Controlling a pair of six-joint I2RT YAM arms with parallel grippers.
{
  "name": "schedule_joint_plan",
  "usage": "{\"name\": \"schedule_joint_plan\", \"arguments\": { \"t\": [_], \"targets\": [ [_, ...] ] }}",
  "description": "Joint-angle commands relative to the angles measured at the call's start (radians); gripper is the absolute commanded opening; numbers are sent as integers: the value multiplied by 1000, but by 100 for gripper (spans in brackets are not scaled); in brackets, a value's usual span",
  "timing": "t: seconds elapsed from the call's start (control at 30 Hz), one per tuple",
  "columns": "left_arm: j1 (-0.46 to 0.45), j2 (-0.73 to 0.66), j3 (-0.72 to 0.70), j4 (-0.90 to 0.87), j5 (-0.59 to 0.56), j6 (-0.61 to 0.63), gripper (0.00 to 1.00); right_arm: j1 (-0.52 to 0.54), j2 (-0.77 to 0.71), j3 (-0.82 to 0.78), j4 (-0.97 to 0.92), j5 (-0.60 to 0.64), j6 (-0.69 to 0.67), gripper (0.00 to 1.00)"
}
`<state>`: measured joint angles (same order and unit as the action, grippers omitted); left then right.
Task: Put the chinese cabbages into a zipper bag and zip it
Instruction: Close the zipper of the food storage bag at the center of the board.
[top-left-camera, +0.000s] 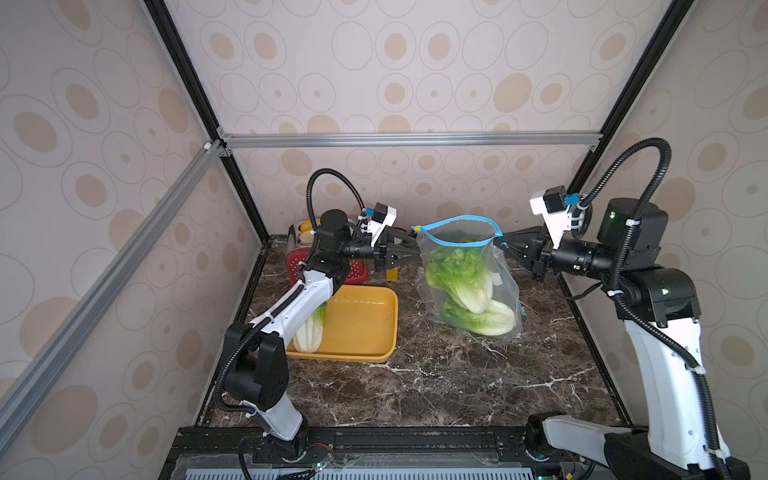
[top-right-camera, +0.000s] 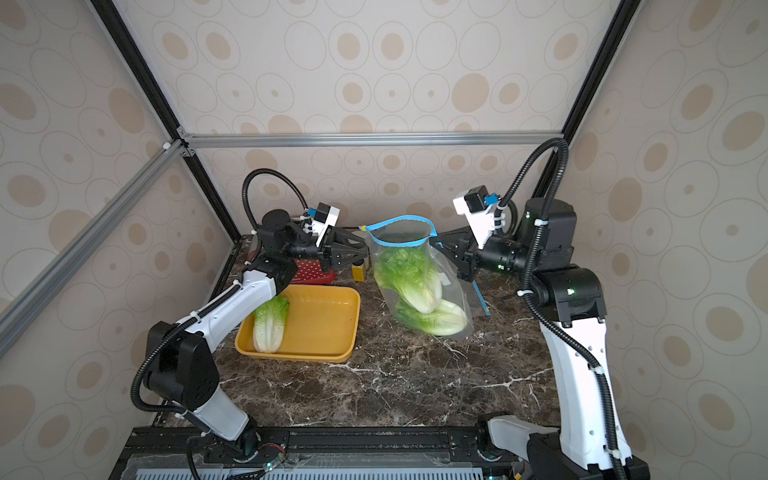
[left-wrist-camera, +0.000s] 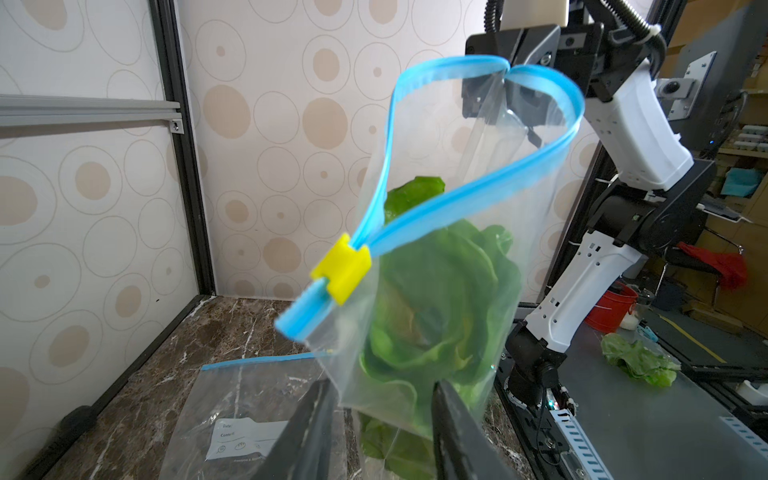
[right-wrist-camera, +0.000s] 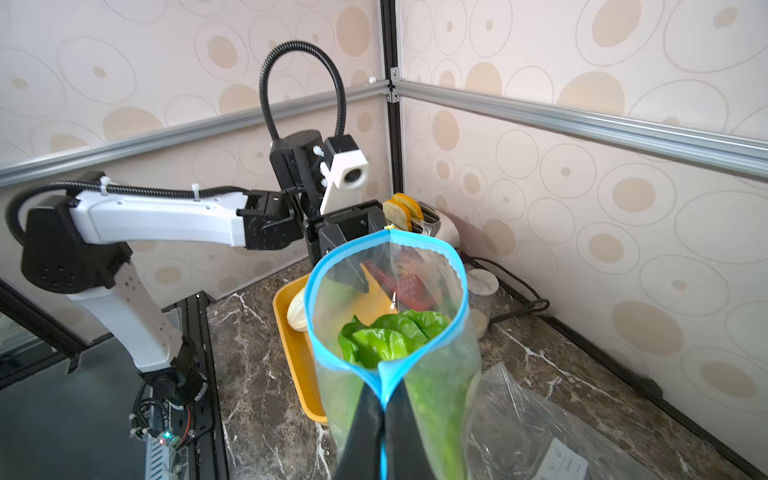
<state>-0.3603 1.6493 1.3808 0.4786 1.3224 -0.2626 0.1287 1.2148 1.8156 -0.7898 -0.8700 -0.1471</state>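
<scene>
Right gripper holds bag open by rim, two cabbages inside; third cabbage in tray.

Right gripper (right-wrist-camera: 382, 397) is clenched on the blue rim (right-wrist-camera: 308, 307) of the bag (top-left-camera: 505, 282), mouth gaping upward, with two cabbages (top-left-camera: 459, 272) stacked inside. Left gripper (top-left-camera: 415, 250) has jaws parted and grips nothing, tips just beside the slider (left-wrist-camera: 341, 272) end of the rim. Third cabbage (top-right-camera: 270, 324) lies in the tray (top-right-camera: 328, 328), partly under the left forearm, below the left gripper and nearer the robot's base. Its long axis runs front to back, white base toward the front edge. Left arm is much nearer and the right is busy, so the pick looks like the left's, jaws across that axis.
</scene>
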Motion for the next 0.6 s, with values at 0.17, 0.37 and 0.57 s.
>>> {"name": "schedule_joint_plan", "arguments": {
  "t": [0.17,0.37,0.57],
  "targets": [
    [26,-31,60,-2,5,57,45,-53,22,92,83,-220,73,0],
    [26,0,123,-6,52,51,49,-63,51,129,110,-279,118,0],
    [9,-7,158,1,121,48,49,-65,69,140,159,-310,165,0]
  ]
}}
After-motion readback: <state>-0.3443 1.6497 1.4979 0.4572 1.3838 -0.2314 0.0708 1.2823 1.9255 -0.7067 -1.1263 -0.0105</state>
